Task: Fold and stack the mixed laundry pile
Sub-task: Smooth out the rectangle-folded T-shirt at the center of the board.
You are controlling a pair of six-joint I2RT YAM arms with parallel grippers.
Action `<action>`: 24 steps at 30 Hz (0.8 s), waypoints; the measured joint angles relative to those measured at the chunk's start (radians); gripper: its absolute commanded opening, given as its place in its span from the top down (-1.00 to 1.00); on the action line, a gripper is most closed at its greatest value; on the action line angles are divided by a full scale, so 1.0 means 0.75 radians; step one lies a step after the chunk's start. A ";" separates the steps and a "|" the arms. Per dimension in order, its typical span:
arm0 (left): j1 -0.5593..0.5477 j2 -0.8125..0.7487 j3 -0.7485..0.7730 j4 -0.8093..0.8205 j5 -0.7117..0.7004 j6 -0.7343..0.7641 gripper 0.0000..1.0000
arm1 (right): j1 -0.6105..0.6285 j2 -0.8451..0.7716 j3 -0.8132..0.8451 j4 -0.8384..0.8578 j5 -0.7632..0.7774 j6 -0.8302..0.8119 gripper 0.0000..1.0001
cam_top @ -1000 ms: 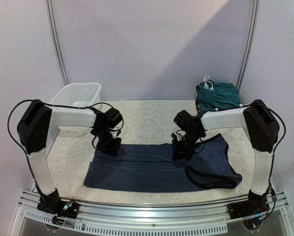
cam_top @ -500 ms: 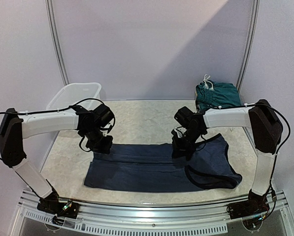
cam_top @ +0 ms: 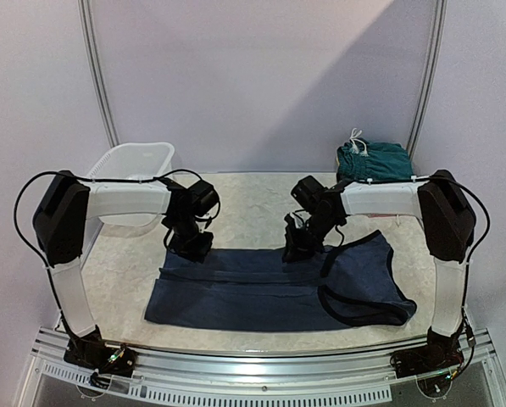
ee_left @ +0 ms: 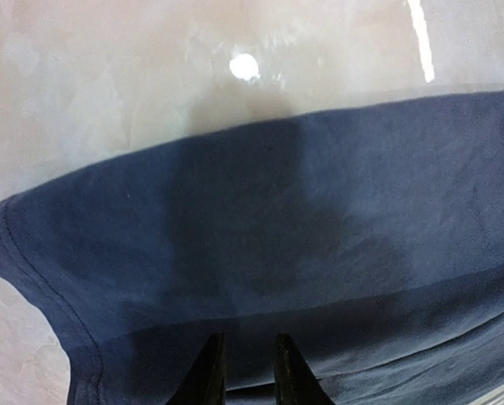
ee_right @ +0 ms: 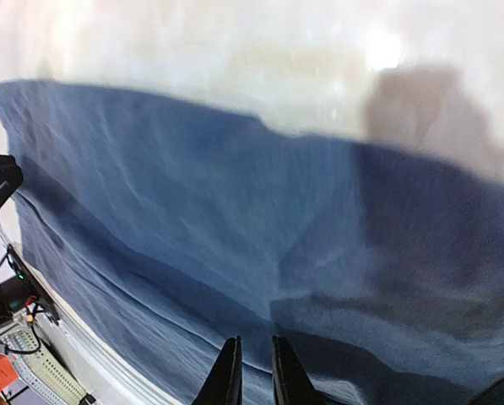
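The navy T-shirt [cam_top: 253, 292] lies spread flat across the near half of the table, collar to the right, its print hidden. Its far strip is folded over, with a fold line running left to right. My left gripper [cam_top: 191, 248] sits at the shirt's far left part, jaws slightly open above the cloth, holding nothing; the gripper also shows in the left wrist view [ee_left: 245, 350]. My right gripper [cam_top: 297, 250] sits at the far edge towards the middle, jaws slightly open above the cloth and empty, as the right wrist view [ee_right: 254, 350] shows. The dark teal shorts [cam_top: 374, 164] with a white drawstring lie folded at the back right.
A white plastic tub [cam_top: 134, 161] stands at the back left behind the left arm. Bare marbled tabletop [cam_top: 253, 203] stretches between the arms and the back wall. A metal rail [cam_top: 253, 373] runs along the near edge.
The left arm swung out to the left and came back, its gripper ending about where it started. The right gripper shifted left and slightly towards the back along the shirt's far edge.
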 measured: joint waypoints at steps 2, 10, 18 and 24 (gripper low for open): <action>0.000 -0.008 -0.058 0.018 0.009 0.001 0.62 | 0.017 0.002 -0.033 0.001 0.001 0.006 0.74; -0.004 -0.154 -0.337 0.083 0.018 -0.026 0.62 | 0.065 -0.022 -0.165 0.014 0.010 0.042 0.75; -0.008 -0.206 -0.370 0.092 -0.001 -0.061 0.60 | 0.058 -0.084 -0.054 -0.142 0.133 0.044 0.23; -0.008 -0.240 -0.278 0.077 -0.036 -0.060 0.60 | -0.061 -0.175 0.053 -0.295 0.313 0.057 -0.30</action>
